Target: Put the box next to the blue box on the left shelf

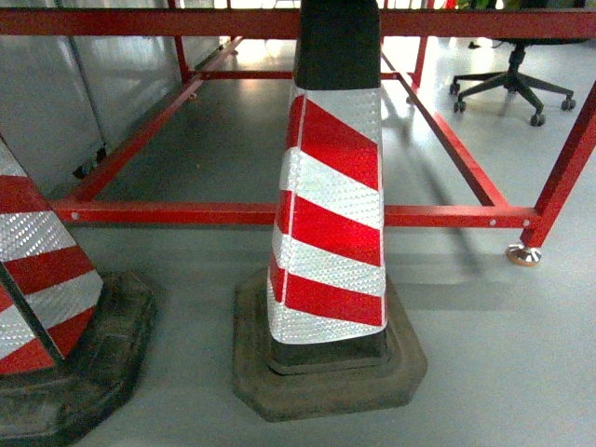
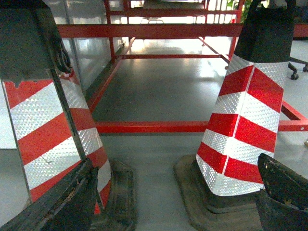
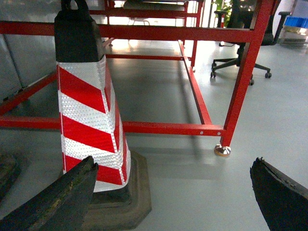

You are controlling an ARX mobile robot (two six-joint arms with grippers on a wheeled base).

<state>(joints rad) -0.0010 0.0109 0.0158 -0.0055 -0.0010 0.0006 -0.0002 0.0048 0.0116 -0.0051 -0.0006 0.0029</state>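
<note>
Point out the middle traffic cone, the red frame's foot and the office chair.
Red-and-white striped traffic cone (image 1: pixel 331 214), head view, on a red stripe.
Round metal foot of the red steel frame (image 3: pixel 222 150), right wrist view, on its top.
Black swivel office chair (image 1: pixel 514 84), head view, on its base.

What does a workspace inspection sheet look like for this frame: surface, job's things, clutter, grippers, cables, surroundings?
Surface: grey floor, bare where visible; no table in view.
Job's things: nothing seen; neither blue crate nor roller shelf in any view.
Clutter: two red-and-white striped traffic cones, one centre, one at the left edge, each on a dark base.
Grippers: left gripper open, empty; right gripper open, empty.
Cables: nothing seen.
Surroundings: red metal frame behind the cones, with a levelling foot; office chair beyond it; grey panel wall at left.
</note>
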